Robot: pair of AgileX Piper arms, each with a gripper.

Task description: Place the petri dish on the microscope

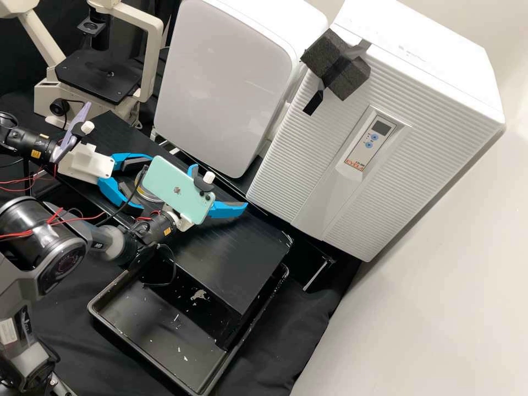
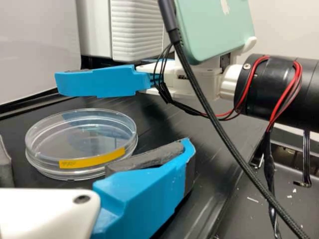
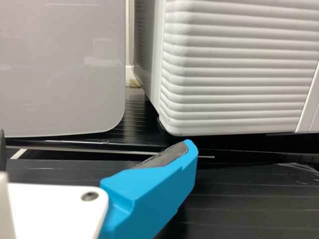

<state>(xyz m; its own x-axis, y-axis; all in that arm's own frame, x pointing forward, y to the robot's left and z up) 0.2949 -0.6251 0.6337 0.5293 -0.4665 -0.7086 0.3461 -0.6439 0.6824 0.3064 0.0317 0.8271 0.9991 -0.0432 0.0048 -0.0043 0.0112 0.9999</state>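
The left tool [image 1: 146, 184] is spread, the right tool [image 1: 219, 187] also, this one near the back edge of the worktop [image 1: 236, 264]. Beyond the worktop's far-left corner stands the microscope [image 1: 99, 74]. At the front edge is a black tray [image 1: 148, 324], with pale scraps [image 1: 199, 296] inside. The clear petri dish [image 2: 82, 137] lies on the worktop, between the left tool's fingers, with yellow tape [image 2: 92, 158] on its side.

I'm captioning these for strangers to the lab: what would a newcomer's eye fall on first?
Probably the mint-green phone mounted on the right arm, above the bench. Next, the left gripper, its bright blue jaws open around the clear petri dish, and the big white ribbed cabinet behind them.
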